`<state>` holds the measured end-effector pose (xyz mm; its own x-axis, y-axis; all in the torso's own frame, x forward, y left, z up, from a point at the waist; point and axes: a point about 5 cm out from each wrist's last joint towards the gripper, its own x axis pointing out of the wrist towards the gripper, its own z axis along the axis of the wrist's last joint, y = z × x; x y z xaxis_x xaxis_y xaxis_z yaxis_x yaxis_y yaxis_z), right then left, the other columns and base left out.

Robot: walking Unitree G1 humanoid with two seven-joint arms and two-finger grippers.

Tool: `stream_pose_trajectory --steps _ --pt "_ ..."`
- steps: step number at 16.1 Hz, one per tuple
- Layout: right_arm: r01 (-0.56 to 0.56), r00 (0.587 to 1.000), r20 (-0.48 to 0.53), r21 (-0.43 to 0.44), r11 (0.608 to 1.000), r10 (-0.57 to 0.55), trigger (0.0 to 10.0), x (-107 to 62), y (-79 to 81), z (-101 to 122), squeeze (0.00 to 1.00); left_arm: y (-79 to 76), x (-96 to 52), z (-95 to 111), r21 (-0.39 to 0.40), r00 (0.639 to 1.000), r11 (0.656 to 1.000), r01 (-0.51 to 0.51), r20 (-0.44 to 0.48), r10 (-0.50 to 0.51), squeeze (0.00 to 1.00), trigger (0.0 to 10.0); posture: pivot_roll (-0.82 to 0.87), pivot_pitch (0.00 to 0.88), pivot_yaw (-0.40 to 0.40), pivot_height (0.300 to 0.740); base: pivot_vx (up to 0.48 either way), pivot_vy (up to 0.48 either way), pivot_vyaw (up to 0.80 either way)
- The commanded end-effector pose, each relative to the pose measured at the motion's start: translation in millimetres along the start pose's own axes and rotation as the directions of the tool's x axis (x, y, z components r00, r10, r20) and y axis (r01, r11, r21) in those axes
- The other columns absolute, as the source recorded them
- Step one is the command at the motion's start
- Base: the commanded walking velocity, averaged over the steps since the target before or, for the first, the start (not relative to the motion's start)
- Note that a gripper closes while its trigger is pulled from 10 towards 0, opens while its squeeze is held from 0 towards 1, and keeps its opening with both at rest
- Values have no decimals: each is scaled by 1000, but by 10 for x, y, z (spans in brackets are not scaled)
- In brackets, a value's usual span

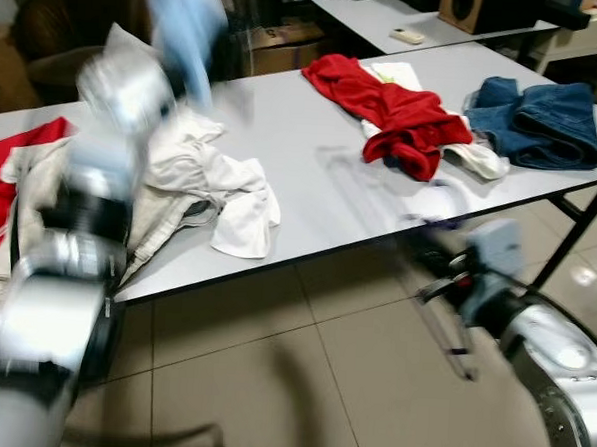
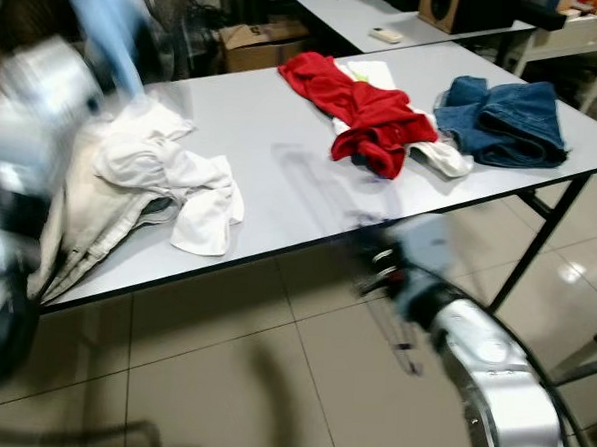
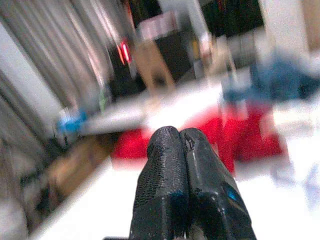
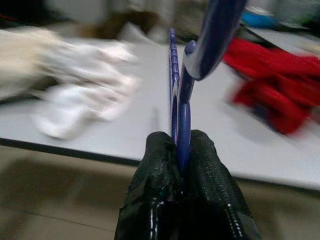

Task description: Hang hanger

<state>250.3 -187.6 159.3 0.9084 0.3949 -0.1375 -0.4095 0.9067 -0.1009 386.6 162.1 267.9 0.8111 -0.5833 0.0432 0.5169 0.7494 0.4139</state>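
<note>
A dark blue plastic hanger [image 4: 200,45] is pinched near its middle between the black fingers of my right gripper [image 4: 180,142], which is shut on it. In the eye views that gripper [image 1: 446,281] is low, in front of the grey table's [image 1: 314,114] near edge, and the hanger shows as a faint smear [image 1: 419,215] over the tabletop. My left arm [image 1: 113,124] is raised and blurred at the left. My left gripper [image 3: 181,135] is shut, with nothing visible between its fingers. A pale blue blur [image 1: 189,28] rises above that arm; I cannot tell what it is.
On the table lie a white and beige pile of clothes [image 1: 211,179], a red garment [image 1: 394,113], folded jeans [image 1: 534,121] and a red piece [image 1: 0,178] at the far left. Behind are a second table [image 1: 379,22], a cardboard box [image 1: 283,47] and a brown chair [image 1: 69,21]. Tiled floor lies below.
</note>
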Motion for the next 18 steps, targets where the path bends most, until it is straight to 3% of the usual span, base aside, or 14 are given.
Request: stream_pose_trajectory --steps 1,2,3,4,5,7,11,12,13,17,18 --pt "57 998 -12 24 998 -56 10000 -38 -46 -21 0 -36 -51 -129 29 998 1000 9 -67 -7 0 10000 -25 0 114 740 0 0 0" --pt "108 994 -10 55 993 -108 10000 -87 -72 -32 0 -178 -134 -390 -18 991 1000 21 -129 -23 588 10000 -24 0 94 740 0 0 0" --pt "142 990 -11 65 988 -141 10000 -114 -87 -44 0 -287 -187 -537 -42 985 998 43 -163 -49 1000 10000 -22 0 82 740 0 0 0" --pt "169 986 -16 66 983 -168 10000 -132 -102 -59 0 -381 -230 -645 -57 978 996 70 -191 -80 1000 10000 -21 0 80 740 0 0 0" --pt "191 982 -22 87 978 -190 10000 -148 -106 -92 0 -565 -322 -895 -44 949 990 132 -283 -139 1000 10000 -36 0 85 740 0 0 0" --pt "218 976 -22 106 970 -216 10000 -148 -94 -103 0 -725 -445 -1187 -63 903 983 173 -389 -184 1000 10000 -66 0 103 740 0 0 0" --pt "228 974 -28 128 965 -226 10000 -206 -28 -112 0 -904 -547 -1467 -171 875 981 92 -456 -161 1000 10000 -95 0 116 740 0 0 0" --pt "227 974 -30 131 965 -225 10000 -203 -8 -114 0 -962 -558 -1521 -175 866 980 96 -470 -169 251 10000 -98 0 114 740 0 0 0" --pt "227 974 -31 134 965 -225 10000 -201 7 -115 0 -1010 -567 -1572 -169 855 981 97 -490 -169 0 10000 -99 0 112 740 0 0 0" --pt "216 976 -34 142 966 -213 10000 -174 36 -108 0 -1166 -576 -1695 -189 827 975 118 -525 -202 0 10000 -98 0 106 740 0 0 0" --pt "213 977 -34 143 966 -210 10000 -167 41 -104 0 -1207 -581 -1704 -208 823 969 132 -522 -224 0 4471 -97 0 106 740 0 0 0"
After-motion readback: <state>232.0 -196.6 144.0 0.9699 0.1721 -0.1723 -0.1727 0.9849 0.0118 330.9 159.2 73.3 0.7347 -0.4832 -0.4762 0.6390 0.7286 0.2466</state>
